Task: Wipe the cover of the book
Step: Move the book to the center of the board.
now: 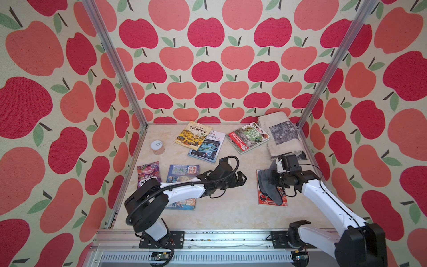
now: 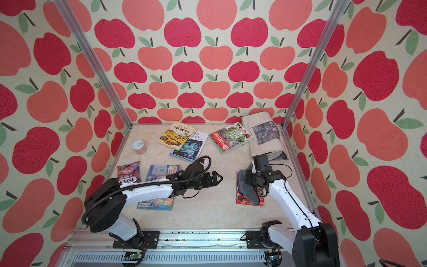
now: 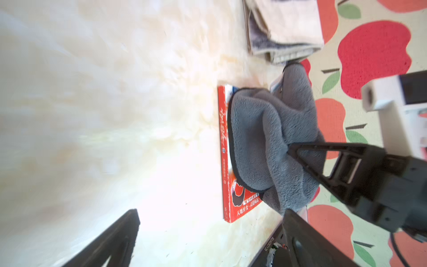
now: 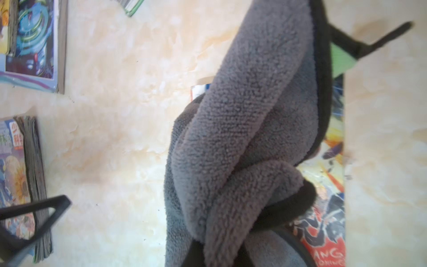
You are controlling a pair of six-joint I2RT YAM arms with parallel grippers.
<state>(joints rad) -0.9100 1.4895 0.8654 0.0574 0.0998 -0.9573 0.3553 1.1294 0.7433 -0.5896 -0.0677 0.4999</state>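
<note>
Grey cloth lies on the red book, on the right side of the worktop. We see the right end effector squeezed tight on the cloth. The left end effector is wide apart near the middle.

Bright, glary, blurred wrist views

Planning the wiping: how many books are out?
5: yellow book overlapping blue-cover book at the back, green book beside the newspaper, science book under the left arm, red book under the grey cloth. More could hide beneath.
</note>
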